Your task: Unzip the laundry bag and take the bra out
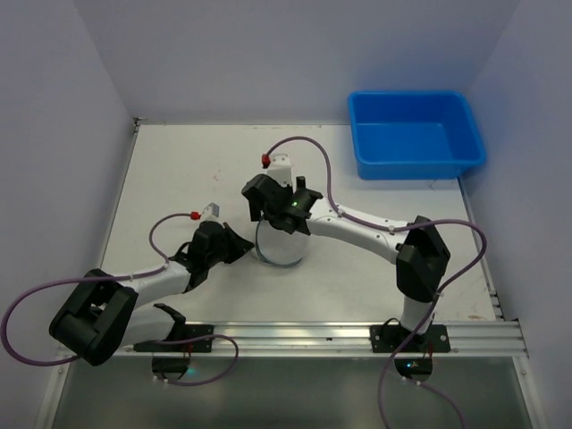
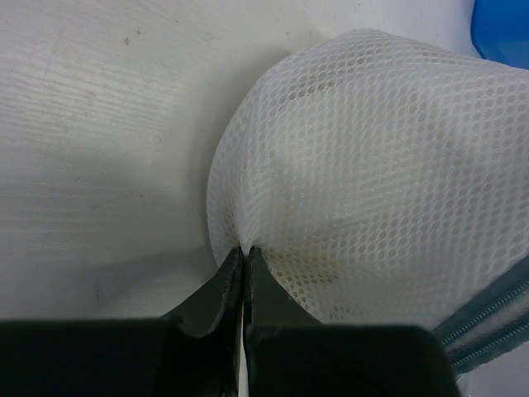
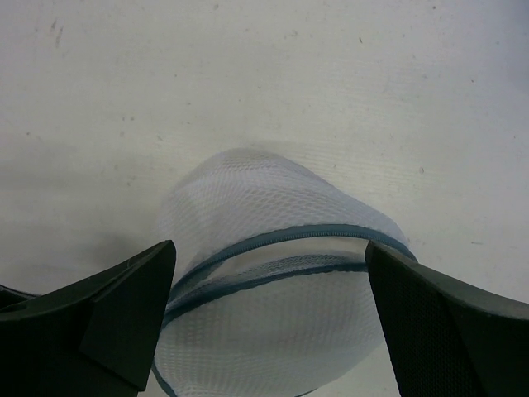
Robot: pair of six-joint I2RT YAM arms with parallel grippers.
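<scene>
The laundry bag (image 1: 281,246) is a round white mesh pouch at the table's middle. In the right wrist view it (image 3: 273,298) shows a blue-grey zipper line (image 3: 289,240) around the rim, with a narrow gap between the two zipper edges. My left gripper (image 2: 245,252) is shut on a pinch of the bag's mesh (image 2: 364,165) at its lower left side. My right gripper (image 3: 269,273) is open, its jaws wide apart on either side of the bag from above. A faint yellowish tint shows through the mesh; the bra itself is hidden inside.
A blue plastic bin (image 1: 416,134) stands at the back right of the table, and its corner (image 2: 504,29) shows in the left wrist view. Grey walls close the table on the left, back and right. An aluminium rail (image 1: 340,335) runs along the near edge.
</scene>
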